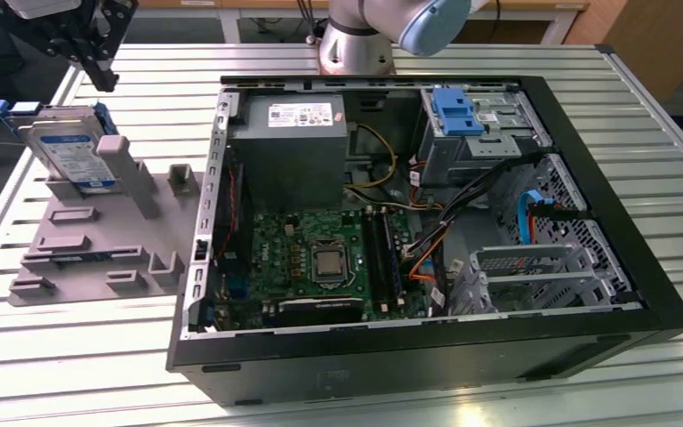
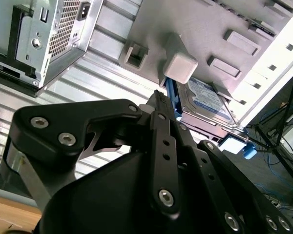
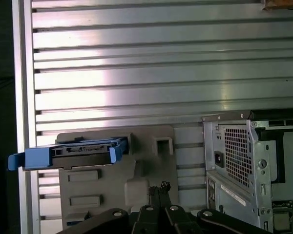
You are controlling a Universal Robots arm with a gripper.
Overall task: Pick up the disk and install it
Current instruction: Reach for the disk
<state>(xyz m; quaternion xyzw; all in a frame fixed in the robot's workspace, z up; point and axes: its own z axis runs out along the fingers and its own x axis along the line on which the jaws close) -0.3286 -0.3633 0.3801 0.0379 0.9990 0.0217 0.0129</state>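
In the exterior view the gripper hangs above the far corner of the slatted table, at the exterior view's left. Its fingers look pressed together with nothing between them. Just below it the disk stands on edge in its blue carrier, leaning in a slot of the grey holder rack, well apart from the open computer case. An empty blue bracket sits up in the case's drive bay, with cables running close under it.

In the second wrist view the gripper points down toward the rack, its tips closed. The disk shows its label side, with a square grey post just beside it.

In the first wrist view the closed tips of the gripper sit over the rack, off to one side of the disk, which is seen edge-on.

My worry is that the gripper is neither over the drive nor spread. Lowered closed, it would likely strike the carrier's edge and tip the drive in its slot. The post could also catch a finger. Inside the case, the loose cables could snag the carrier.
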